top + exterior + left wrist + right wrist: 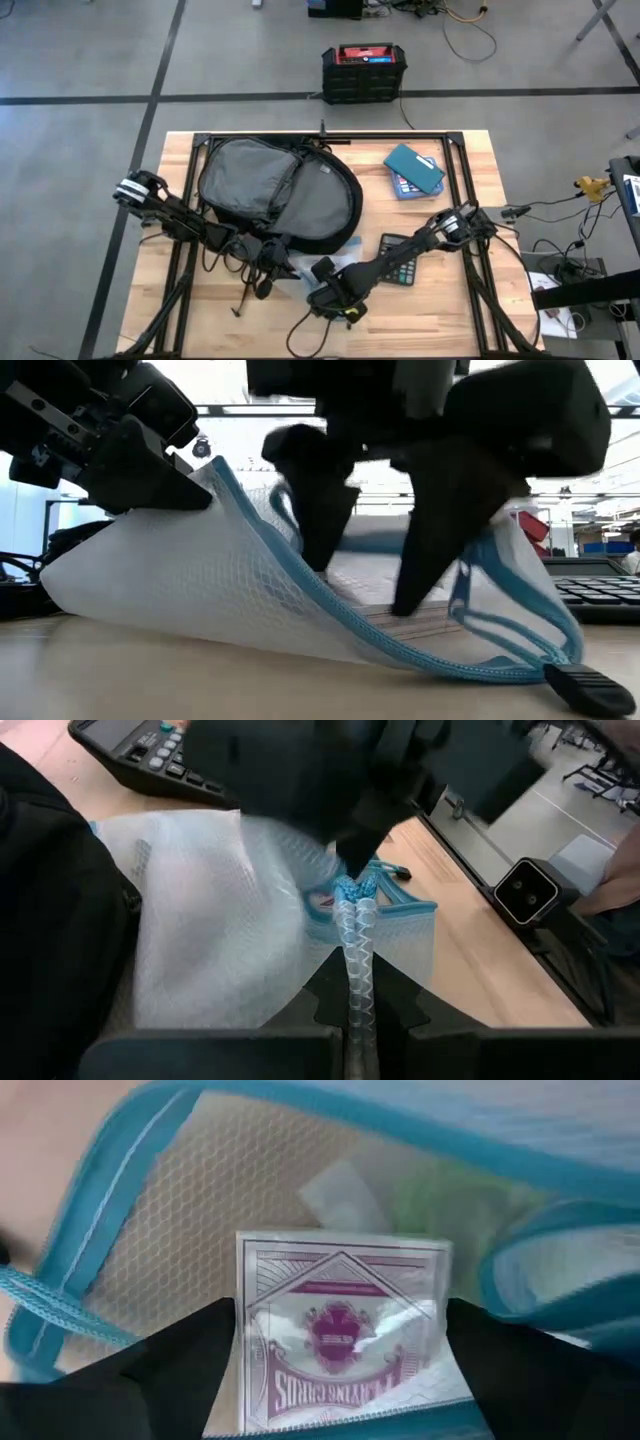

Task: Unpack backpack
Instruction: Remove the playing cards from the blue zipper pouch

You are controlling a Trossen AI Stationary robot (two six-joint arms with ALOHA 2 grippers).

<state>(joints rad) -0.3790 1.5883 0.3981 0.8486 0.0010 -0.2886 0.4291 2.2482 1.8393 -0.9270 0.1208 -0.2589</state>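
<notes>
Item: white mesh pouch, blue-zippered, on the table's near edge. Left gripper pinches its edge, apparently to hold the mouth open; right gripper, reaching inside, grips a pack of playing cards, likely for removal. Backpack: black, grey lining showing, lying open and flat at table centre-left, behind both grippers

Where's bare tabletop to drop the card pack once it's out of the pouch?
Free: the right front corner of the table, beyond the calculator, and the left front corner beside the left arm. Crowded: the middle front, where left gripper and right gripper work the mesh pouch below the backpack.
</notes>
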